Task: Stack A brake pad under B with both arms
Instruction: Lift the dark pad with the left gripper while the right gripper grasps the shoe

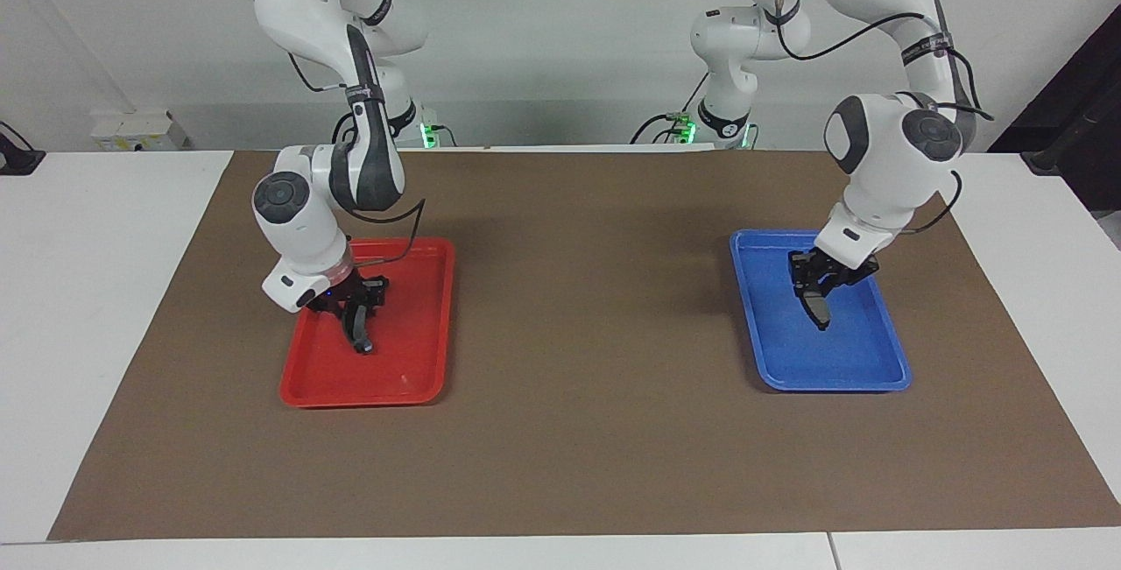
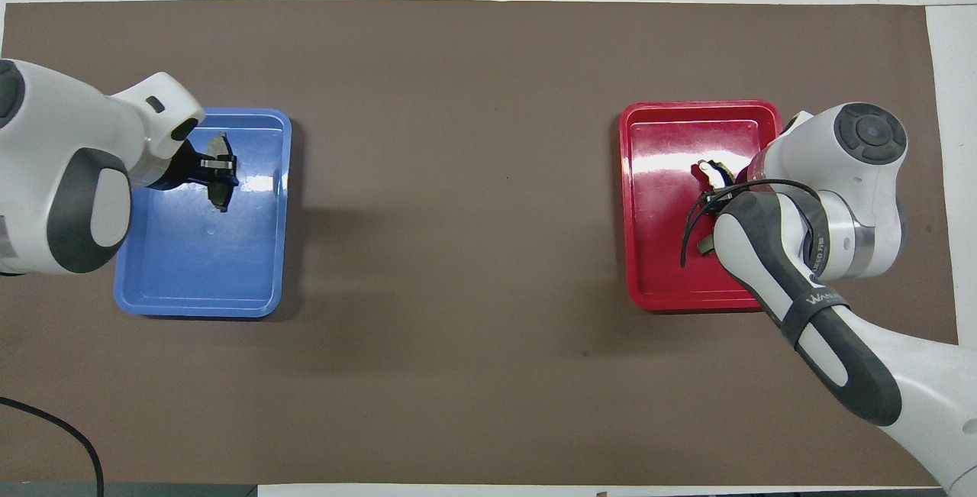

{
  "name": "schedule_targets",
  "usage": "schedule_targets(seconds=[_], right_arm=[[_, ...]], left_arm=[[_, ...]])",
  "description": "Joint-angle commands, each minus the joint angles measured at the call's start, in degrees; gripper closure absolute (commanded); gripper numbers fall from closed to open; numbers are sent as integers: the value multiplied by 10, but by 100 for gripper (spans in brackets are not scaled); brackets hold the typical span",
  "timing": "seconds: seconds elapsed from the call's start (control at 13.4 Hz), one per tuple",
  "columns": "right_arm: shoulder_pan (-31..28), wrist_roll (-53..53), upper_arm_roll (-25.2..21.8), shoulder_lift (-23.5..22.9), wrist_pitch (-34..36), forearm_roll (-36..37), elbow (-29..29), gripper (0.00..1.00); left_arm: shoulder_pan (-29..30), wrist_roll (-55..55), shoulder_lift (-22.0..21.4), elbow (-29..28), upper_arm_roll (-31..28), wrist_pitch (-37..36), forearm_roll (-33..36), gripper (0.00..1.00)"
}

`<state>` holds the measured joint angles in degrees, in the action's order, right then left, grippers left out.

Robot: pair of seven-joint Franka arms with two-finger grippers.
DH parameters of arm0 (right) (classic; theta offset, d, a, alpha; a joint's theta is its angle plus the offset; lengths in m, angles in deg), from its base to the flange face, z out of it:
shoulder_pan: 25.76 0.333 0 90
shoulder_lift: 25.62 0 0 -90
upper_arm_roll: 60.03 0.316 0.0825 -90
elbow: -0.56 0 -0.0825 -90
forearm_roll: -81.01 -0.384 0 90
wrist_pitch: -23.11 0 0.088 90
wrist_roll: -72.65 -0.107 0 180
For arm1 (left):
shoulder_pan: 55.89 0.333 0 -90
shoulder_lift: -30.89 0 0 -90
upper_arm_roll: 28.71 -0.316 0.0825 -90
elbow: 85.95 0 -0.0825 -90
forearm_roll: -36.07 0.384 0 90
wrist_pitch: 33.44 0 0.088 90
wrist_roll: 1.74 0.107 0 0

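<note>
My left gripper (image 1: 819, 283) is shut on the A brake pad (image 1: 818, 307), a short dark grey pad that hangs on edge above the blue tray (image 1: 863, 369). In the overhead view the left gripper (image 2: 207, 166) and the pad (image 2: 220, 190) sit over the tray's half farther from the robots. My right gripper (image 1: 357, 307) is closing on B (image 1: 360, 334), the longer black curved piece, which is in the red tray (image 1: 412, 373). In the overhead view the right arm hides most of B (image 2: 711, 172).
The two trays (image 2: 252, 283) (image 2: 656, 130) lie on a brown mat (image 1: 578, 307), one toward each arm's end of the table. Bare mat lies between them. White tabletop surrounds the mat.
</note>
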<state>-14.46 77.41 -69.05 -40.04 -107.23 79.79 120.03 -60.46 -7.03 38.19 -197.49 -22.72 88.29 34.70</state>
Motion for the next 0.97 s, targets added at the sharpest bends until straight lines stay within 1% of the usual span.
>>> schedule_targets(seconds=[0.0, 0.15, 0.22, 0.37, 0.52, 0.6, 0.67, 0.75, 0.82, 0.9], right_arm=[[-8, 21, 3, 3, -6, -8, 8, 46], [-9, 27, 3, 2, -7, -8, 8, 46], [-12, 29, 3, 2, -7, -8, 8, 47], [-12, 34, 3, 2, -7, -8, 8, 55], [-13, 35, 3, 2, -7, -8, 9, 64], [-12, 33, 3, 2, -7, -8, 10, 71], [-12, 32, 3, 2, -7, -8, 10, 83], [-12, 32, 3, 2, -7, -8, 9, 92], [-13, 32, 3, 1, -7, -8, 8, 97], [-14, 33, 3, 0, -4, -8, 3, 100]], left_arm=[[-9, -115, -1, 25, 60, -15, 10, 99], [-9, -196, -2, 26, 118, -14, 41, 99], [-9, -235, -3, 25, 145, -13, 44, 99], [-9, -295, -3, 26, 190, -7, 45, 99], [-9, -364, 4, 26, 233, 7, 85, 99], [-12, -404, 12, 25, 250, 24, 107, 99], [-18, -441, 25, 26, 267, 34, 128, 99], [-24, -468, 39, 27, 281, 36, 152, 99], [-25, -496, 54, 38, 295, 36, 177, 99], [-41, -523, 82, 49, 300, 36, 202, 99]])
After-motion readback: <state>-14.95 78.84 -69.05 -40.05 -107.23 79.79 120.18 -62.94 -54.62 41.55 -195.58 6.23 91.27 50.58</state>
